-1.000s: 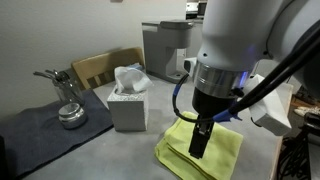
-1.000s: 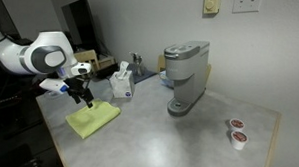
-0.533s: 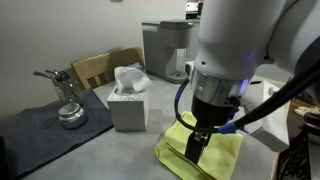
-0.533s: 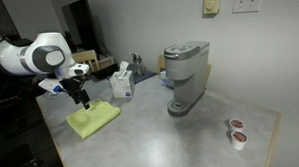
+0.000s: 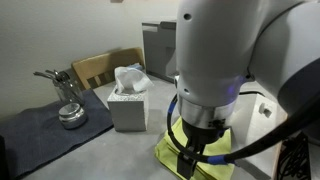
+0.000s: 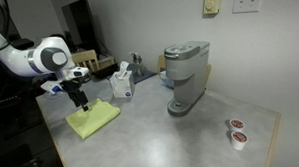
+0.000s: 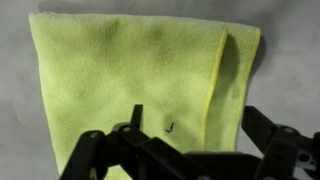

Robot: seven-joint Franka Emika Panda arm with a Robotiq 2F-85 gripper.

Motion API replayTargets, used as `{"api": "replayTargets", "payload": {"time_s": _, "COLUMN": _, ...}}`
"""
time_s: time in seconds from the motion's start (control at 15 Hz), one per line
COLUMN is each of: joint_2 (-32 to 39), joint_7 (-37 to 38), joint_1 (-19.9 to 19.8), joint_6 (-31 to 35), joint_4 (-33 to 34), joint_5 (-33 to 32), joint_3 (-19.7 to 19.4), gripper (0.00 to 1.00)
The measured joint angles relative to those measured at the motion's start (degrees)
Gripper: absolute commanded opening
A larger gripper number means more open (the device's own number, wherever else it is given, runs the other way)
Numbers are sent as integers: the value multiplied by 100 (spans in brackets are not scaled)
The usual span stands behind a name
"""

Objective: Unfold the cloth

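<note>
A yellow-green cloth (image 7: pixel 130 70) lies folded flat on the grey table, with a folded-over strip along its right side in the wrist view. It shows in both exterior views (image 5: pixel 226 163) (image 6: pixel 97 120). My gripper (image 7: pixel 200 128) is open, its two dark fingers spread just above the cloth's near edge and the fold line between them. In both exterior views the gripper (image 5: pixel 190 160) (image 6: pixel 82 104) points down at one end of the cloth. The arm hides much of the cloth in an exterior view.
A white tissue box (image 5: pixel 127 105) (image 6: pixel 121 82) stands beside the cloth. A metal pot (image 5: pixel 68 112) sits on a dark mat. A grey coffee machine (image 6: pixel 186 77) stands mid-table, with two pods (image 6: pixel 234 131) further off. A wooden chair back (image 5: pixel 100 65) is behind.
The arm has shifted along the cloth toward its end and come lower. The cloth has not moved. The gripper stays open.
</note>
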Motion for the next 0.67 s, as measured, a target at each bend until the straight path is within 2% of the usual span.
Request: {"api": "replayTargets", "payload": {"time_s": 0.67, "joint_2": 225, "joint_7": 69, "joint_1": 40, "joint_6": -178, "joint_4": 206, "joint_5": -28, "joint_3": -238, "gripper": 100}}
